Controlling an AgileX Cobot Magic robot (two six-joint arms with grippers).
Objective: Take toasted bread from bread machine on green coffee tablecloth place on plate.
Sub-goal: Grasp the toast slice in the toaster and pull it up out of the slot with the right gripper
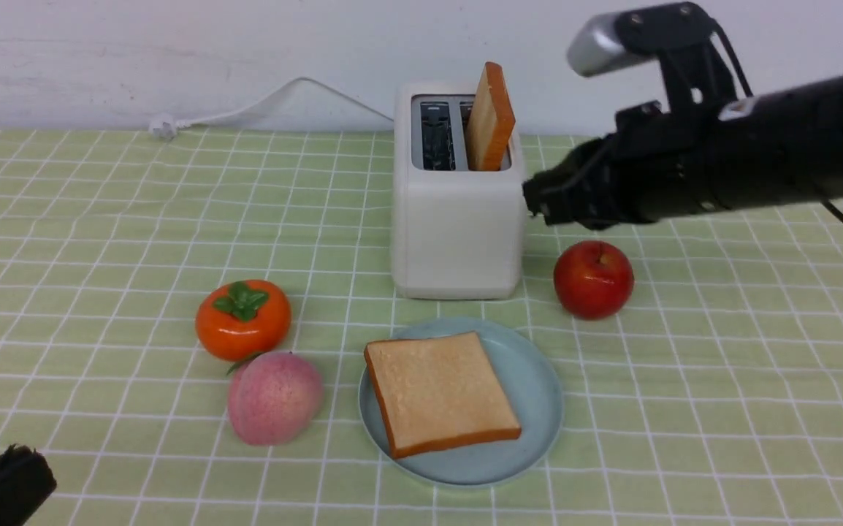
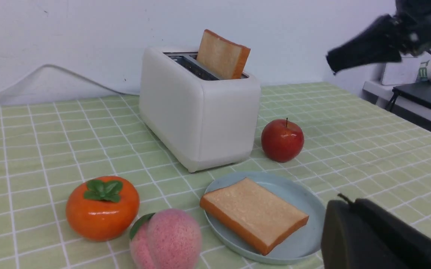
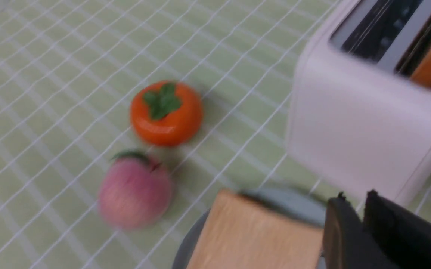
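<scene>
— Right gripper [image 3: 353,201]?
— Fingers slightly parted, nothing held, right of the toaster [image 1: 458,234].
— Toasted bread?
— One slice [image 1: 491,120] upright in its right slot, left of the gripper; another [image 1: 443,391] on the near plate [image 1: 538,394].

slice [image 1: 443,394]: on plate [image 1: 531,409] | second slice [image 1: 491,120]: upright in toaster's right slot [image 1: 458,234] | apple [image 1: 593,280]: near toaster

White lines grid the green tablecloth [image 1: 714,351]; the plate [image 1: 535,394] is light blue.
</scene>
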